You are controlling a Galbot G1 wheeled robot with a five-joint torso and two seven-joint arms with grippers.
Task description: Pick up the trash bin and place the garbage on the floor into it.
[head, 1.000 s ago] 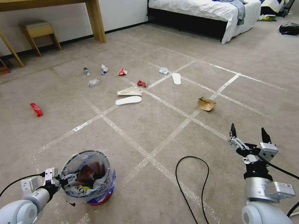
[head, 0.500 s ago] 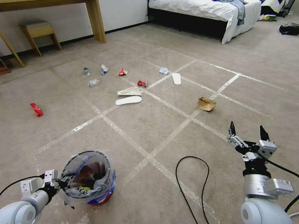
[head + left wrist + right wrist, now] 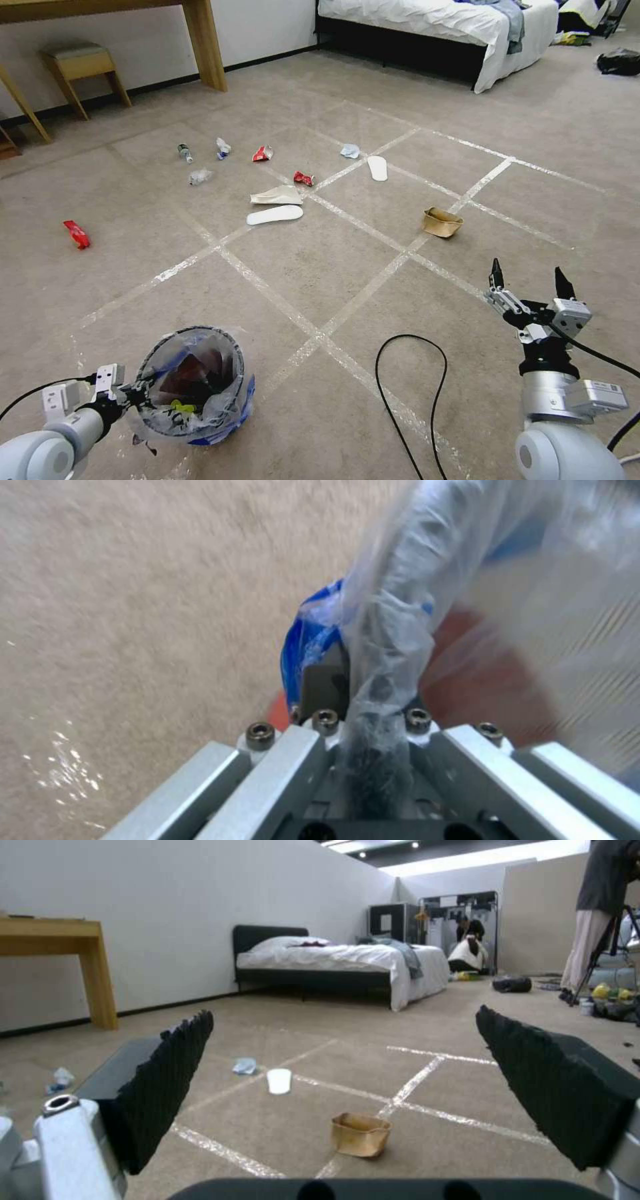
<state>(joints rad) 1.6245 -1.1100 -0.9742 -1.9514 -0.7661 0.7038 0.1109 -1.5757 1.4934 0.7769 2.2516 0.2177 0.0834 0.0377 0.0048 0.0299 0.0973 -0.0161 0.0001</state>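
Since 1 s ago we'd tipped and shifted the trash bin (image 3: 193, 387) slightly; its red base showed less. Our left gripper (image 3: 127, 395) was clamped on the bagged rim, bin near-left on the floor (image 3: 320, 267). Right gripper (image 3: 530, 287) hung w/ fingers spread, empty, pointing at the brown paper bag (image 3: 441, 223). Bag prob. light, crushable; we'd pinch its top edge.

Beige floor (image 3: 347, 267) with whitish tape grid; red-based trash bin (image 3: 197, 387), clear-and-blue liner.

Two white insoles (image 3: 275, 215), one bin (image 3: 193, 383)
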